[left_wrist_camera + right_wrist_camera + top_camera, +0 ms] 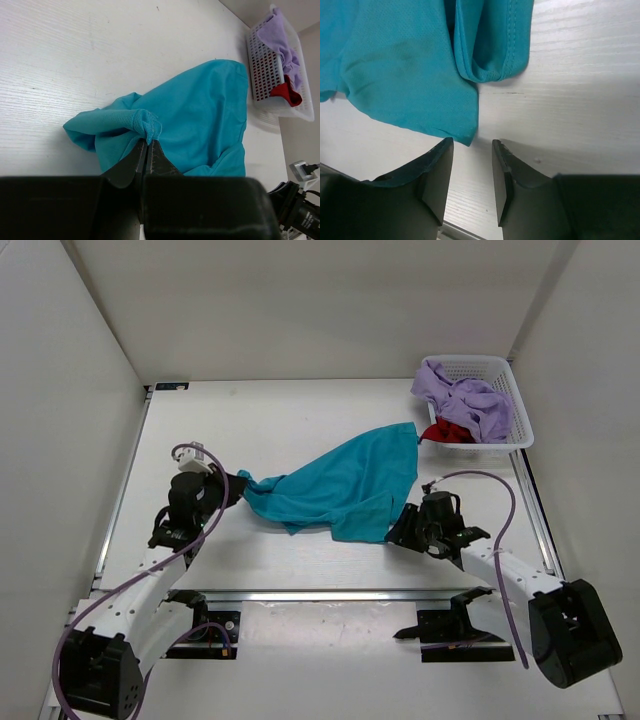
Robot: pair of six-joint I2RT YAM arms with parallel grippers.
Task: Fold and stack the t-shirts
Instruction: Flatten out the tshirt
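One teal shirt (345,485) lies rumpled, unfolded, between the pincers: left pincer (147,142) clamped on its bunched edge, right pincer (471,146) parted, empty, beside a corner. Purple shirt (465,400), red shirt (447,432) in basket (497,364) beyond; nothing stacked.

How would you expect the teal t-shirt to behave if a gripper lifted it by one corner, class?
Probably floppy: the teal t-shirt lies in soft folds and bunches where the left gripper pinches it. Likely light for its size, being thin cloth. Pushed, it would probably wrinkle rather than slide whole, judging by its curled hem near the right gripper.
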